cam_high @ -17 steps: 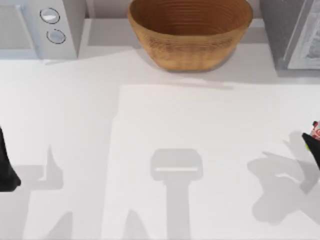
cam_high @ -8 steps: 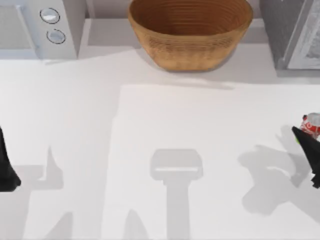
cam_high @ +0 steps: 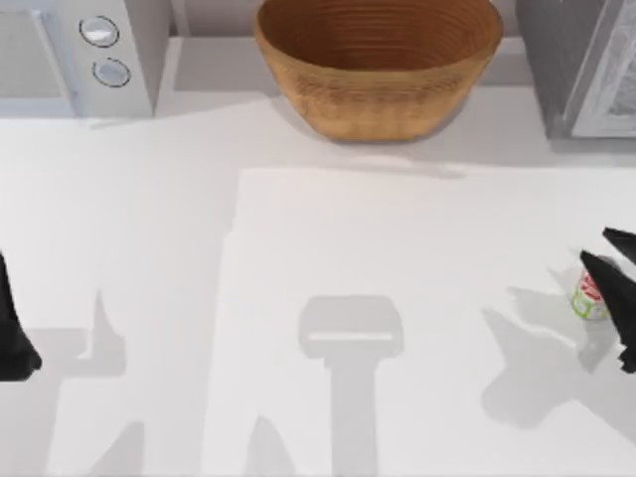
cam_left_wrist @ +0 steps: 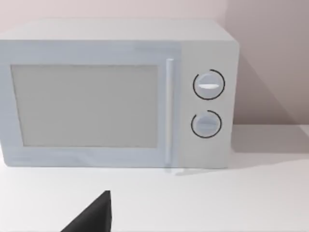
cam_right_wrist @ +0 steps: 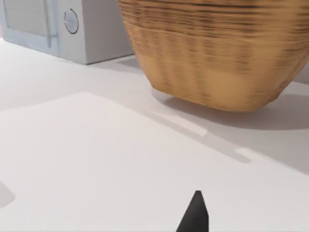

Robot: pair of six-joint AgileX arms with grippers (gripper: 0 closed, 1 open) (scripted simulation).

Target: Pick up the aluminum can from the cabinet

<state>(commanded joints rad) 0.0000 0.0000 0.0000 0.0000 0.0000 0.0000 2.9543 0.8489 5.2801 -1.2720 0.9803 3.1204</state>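
White table, pale wall

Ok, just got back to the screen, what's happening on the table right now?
The right gripper is at the table's right edge in the top view, right against the aluminum can, which shows its red and green label. Whether the fingers grip it is not clear. The left gripper sits parked at the left edge. The woven bowl and the microwave stand at the back.
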